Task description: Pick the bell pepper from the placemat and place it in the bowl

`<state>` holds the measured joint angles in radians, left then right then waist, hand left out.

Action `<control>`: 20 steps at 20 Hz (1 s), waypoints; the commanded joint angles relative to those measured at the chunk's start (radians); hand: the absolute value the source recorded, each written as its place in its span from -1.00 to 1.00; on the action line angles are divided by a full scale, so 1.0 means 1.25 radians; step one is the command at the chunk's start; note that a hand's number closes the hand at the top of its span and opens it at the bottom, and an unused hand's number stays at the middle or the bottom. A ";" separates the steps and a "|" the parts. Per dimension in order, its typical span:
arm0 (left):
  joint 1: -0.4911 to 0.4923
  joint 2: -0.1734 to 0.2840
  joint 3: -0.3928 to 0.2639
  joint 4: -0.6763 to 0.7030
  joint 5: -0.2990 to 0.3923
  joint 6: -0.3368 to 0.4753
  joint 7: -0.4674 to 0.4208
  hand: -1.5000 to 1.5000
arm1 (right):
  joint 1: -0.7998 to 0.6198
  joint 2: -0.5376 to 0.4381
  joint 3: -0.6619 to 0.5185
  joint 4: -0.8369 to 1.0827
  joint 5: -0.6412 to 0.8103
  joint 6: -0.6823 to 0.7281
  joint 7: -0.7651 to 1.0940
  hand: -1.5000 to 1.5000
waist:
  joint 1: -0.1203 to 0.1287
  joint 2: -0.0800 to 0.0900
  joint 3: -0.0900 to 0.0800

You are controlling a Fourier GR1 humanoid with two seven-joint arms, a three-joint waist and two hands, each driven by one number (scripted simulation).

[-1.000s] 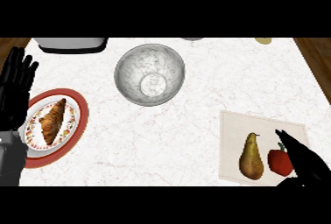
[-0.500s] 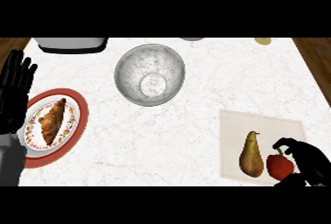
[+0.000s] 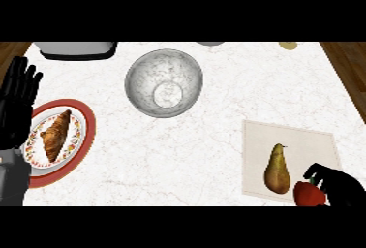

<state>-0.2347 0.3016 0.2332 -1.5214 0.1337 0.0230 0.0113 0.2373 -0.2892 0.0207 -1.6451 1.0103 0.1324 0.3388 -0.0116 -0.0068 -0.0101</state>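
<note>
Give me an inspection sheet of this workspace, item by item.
Surface: white marbled counter top, wooden floor at both sides.
Job's things: red bell pepper at the lower right edge of the beige square placemat; round grey metal bowl stands apart, up the counter, holding nothing.
Clutter: yellow-brown pear lying on the placemat beside the pepper; golden croissant on a red-rimmed round plate; grey object at the far edge.
Hands: right hand, fingers curled round the pepper; left hand open, resting at the left edge.
Cables: nothing seen.
Surroundings: two small items cut off at the far edge, unclear.
</note>
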 commanded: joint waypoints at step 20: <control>-0.001 -0.001 0.013 0.011 0.003 -0.008 -0.013 0.00 | 0.272 0.139 0.399 -0.797 0.442 0.114 0.405 1.00 | 0.009 0.005 0.005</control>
<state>-0.2291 0.3022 0.2435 -1.5286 0.1359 0.0141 0.0065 0.6356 -0.1142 0.4191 -2.4611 1.4855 0.1838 0.8090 -0.0088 -0.0029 -0.0024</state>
